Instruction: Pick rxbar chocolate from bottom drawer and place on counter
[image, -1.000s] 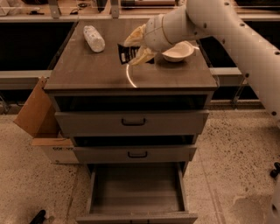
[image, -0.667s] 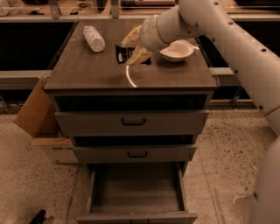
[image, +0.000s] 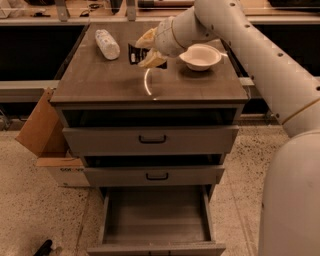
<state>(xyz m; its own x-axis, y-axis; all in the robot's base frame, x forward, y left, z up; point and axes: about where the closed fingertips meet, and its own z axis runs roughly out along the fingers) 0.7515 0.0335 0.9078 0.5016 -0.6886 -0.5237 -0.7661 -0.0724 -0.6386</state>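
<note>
pincer (image: 145, 49) releases rxbar chocolate (image: 134, 54) over the counter (image: 100, 80); bottom drawer (image: 155, 216) open

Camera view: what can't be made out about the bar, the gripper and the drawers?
rxbar chocolate: lettering too small; right end hidden inside the gripper, opening around it over the counter; whether bar touches counter is unclear.
bottom drawer: front cut off by the lower edge.
two upper drawers: insides hidden behind their fronts, in shadow.
</note>
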